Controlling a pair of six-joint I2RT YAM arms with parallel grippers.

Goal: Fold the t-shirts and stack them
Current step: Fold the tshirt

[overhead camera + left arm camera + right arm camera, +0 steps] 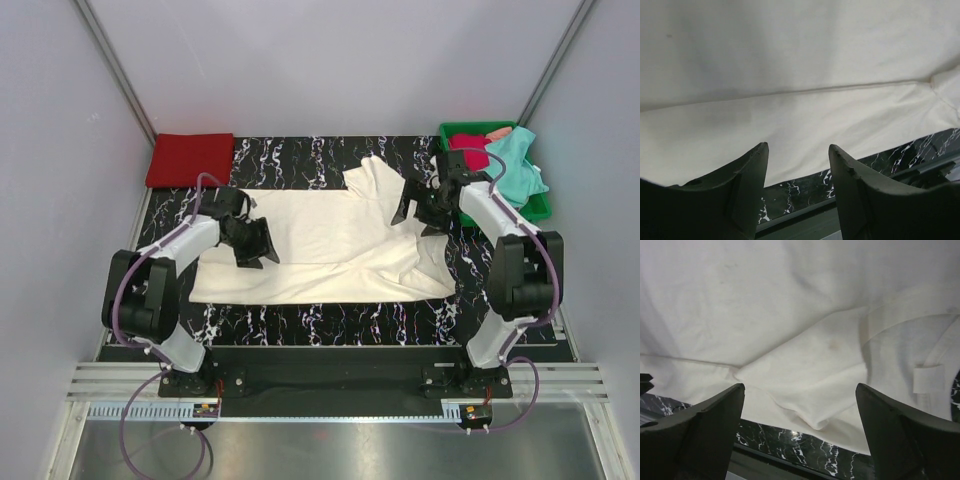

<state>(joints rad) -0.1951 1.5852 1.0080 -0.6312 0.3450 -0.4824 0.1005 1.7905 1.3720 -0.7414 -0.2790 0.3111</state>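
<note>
Now both arms hover over the cream-white t-shirt [320, 250], spread flat in the middle.
Left gripper [262, 243] and right gripper [408, 208] hang with jaws spread, holding nothing; a folded red t-shirt [190, 158] lies far left.

Cream-white shirt [330, 250] is sprawling over most of the table [330, 325], so the mid is taken. A bare strip is running along the near edge, btwn the hem and the arm bases, giving room to pass. Back edge is lying mostly bare too, btwn the folded red shirt [190, 158] far-left and the green tray [541, 207] far-right. Teal shirt [522, 170] is spilling over the tray's rim. Left gripper [797, 147] and right gripper [800, 387] are hanging over the cloth, jaws apart. Walls are hemming in both sides.
</note>
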